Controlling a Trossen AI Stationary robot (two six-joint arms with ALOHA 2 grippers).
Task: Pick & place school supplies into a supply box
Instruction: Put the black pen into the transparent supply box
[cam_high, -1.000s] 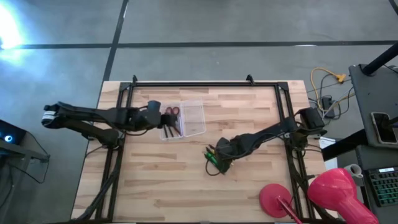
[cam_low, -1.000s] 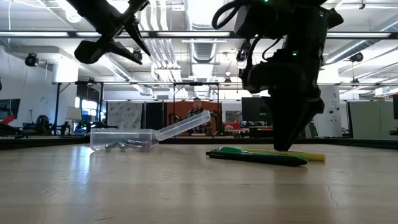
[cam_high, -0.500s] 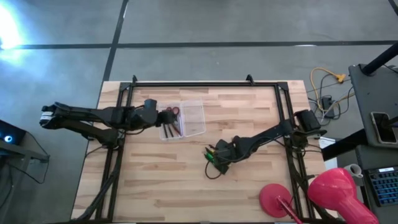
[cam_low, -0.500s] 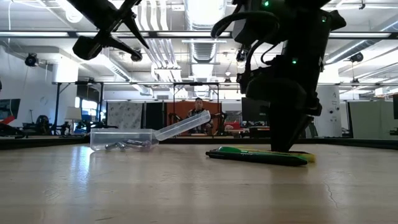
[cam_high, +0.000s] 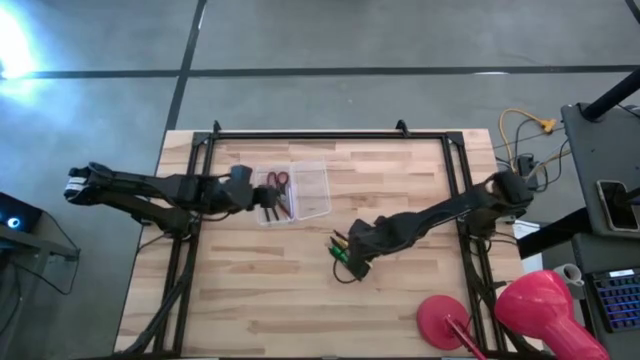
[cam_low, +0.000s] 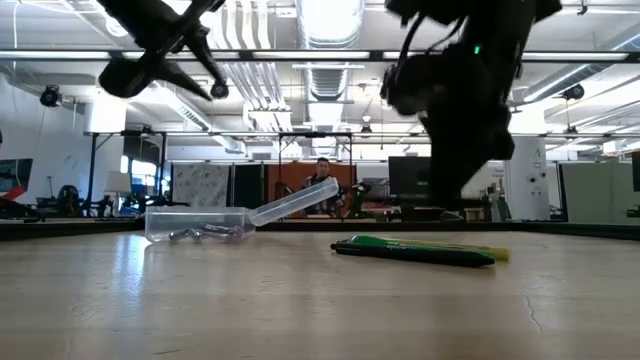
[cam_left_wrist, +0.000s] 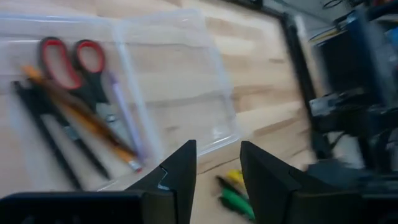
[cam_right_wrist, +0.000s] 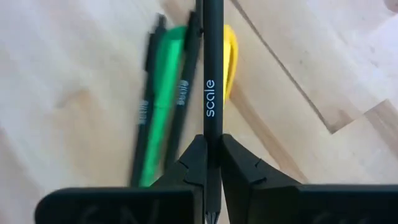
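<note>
The clear supply box (cam_high: 308, 190) lies open at the table's far left, its lid (cam_low: 295, 203) tilted up. Red-handled scissors (cam_left_wrist: 74, 62), an orange pencil (cam_left_wrist: 81, 118) and dark pens (cam_left_wrist: 46, 134) lie in it. My left gripper (cam_left_wrist: 217, 163) hovers open above the box's left part. Green pens (cam_right_wrist: 163, 106) and a yellow one (cam_right_wrist: 229, 59) lie on the wood at mid-table (cam_high: 343, 250). My right gripper (cam_right_wrist: 210, 155) is above them (cam_high: 352, 252), shut on a black pen (cam_right_wrist: 211, 56). My right gripper pinches the black pen's shaft (cam_right_wrist: 211, 127) between its two fingers, coming from above and pointing steeply down. Most of the pen reaches out ahead of the fingertips, over the green pens. In the low view nothing reaches from the gripper (cam_low: 445, 205) to the table.
A red round-based object (cam_high: 445, 322) and a pink object (cam_high: 540, 310) stand at the near right corner. Black frame rails (cam_high: 330, 135) run along the far and side edges. Bare wood lies between box and pens. A person (cam_low: 318, 172) stands far behind the table.
My right gripper sank to the pens on the table, then rose well clear of them. The green and yellow pens stay where they were.
</note>
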